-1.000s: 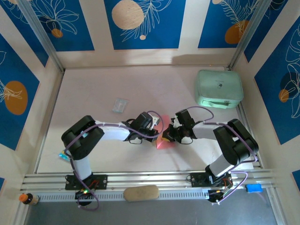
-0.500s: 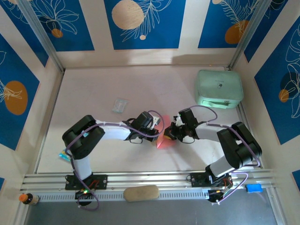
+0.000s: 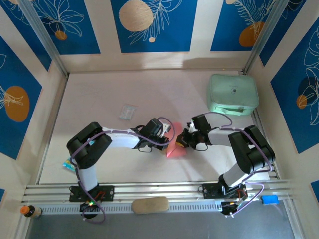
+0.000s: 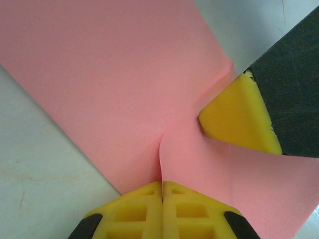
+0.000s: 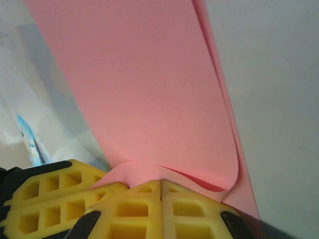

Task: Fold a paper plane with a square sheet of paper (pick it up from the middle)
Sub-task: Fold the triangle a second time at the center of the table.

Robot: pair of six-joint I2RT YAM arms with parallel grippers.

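Observation:
The square sheet of paper (image 3: 175, 149) is salmon pink and lies bent under my two grippers near the table's middle. My left gripper (image 3: 167, 140) is shut on the paper; in the left wrist view its fingertips (image 4: 162, 188) pinch a raised crease of the sheet (image 4: 109, 89). My right gripper (image 3: 181, 142) is shut too. In the right wrist view its jaws (image 5: 160, 185) press on a curled, doubled edge of the sheet (image 5: 144, 89). The two grippers almost touch: the right one's yellow finger (image 4: 234, 119) presses into the paper in the left wrist view.
A mint-green rounded case (image 3: 233, 93) stands at the back right. A small clear packet (image 3: 128, 111) lies left of centre. A tan oblong pad (image 3: 150, 204) rests on the front rail, and a small bottle (image 3: 30, 211) sits at the front left corner.
The right arm has shifted a little and its gripper has edged away from the left one. The paper's lower flap lies about where it was. Both grippers stay shut.

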